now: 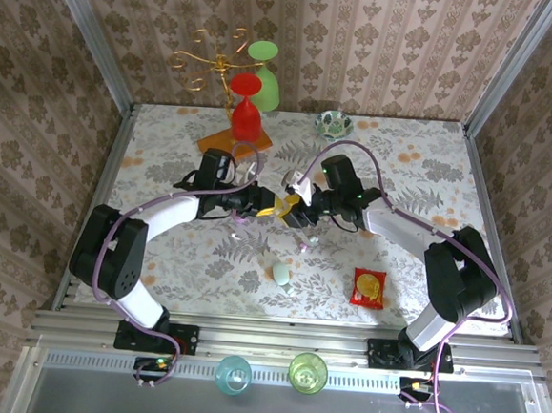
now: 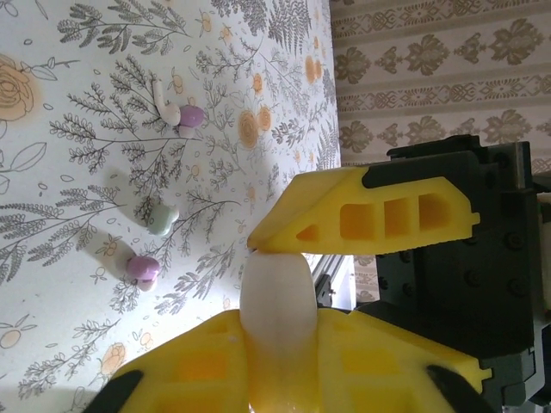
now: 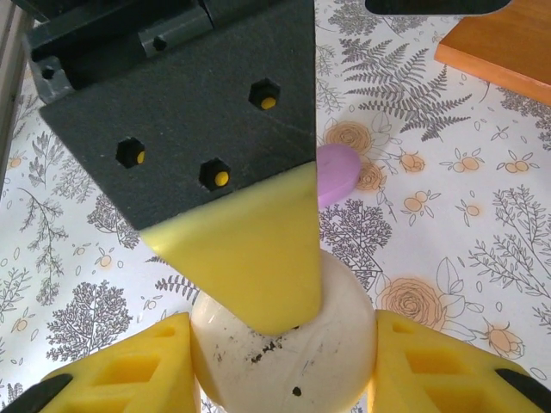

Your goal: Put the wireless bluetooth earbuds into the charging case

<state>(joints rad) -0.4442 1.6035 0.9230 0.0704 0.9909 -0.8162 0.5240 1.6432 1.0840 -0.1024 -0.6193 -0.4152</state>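
With the right tool [image 3: 280,370] gripping the charging case [image 3: 336,344] and the left tool [image 2: 275,274] pinched shut on its top, likely the lid, open the right tool to let go, case held by the left, while the earbuds [image 2: 142,268] lie loose on the surface [image 2: 52,215].

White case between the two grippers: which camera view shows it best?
The right wrist view: the white case faces the camera, round and near, held by the right gripper. The left wrist view shows it edge-on, pinched by the left gripper. In the top external view the grippers largely cover it.
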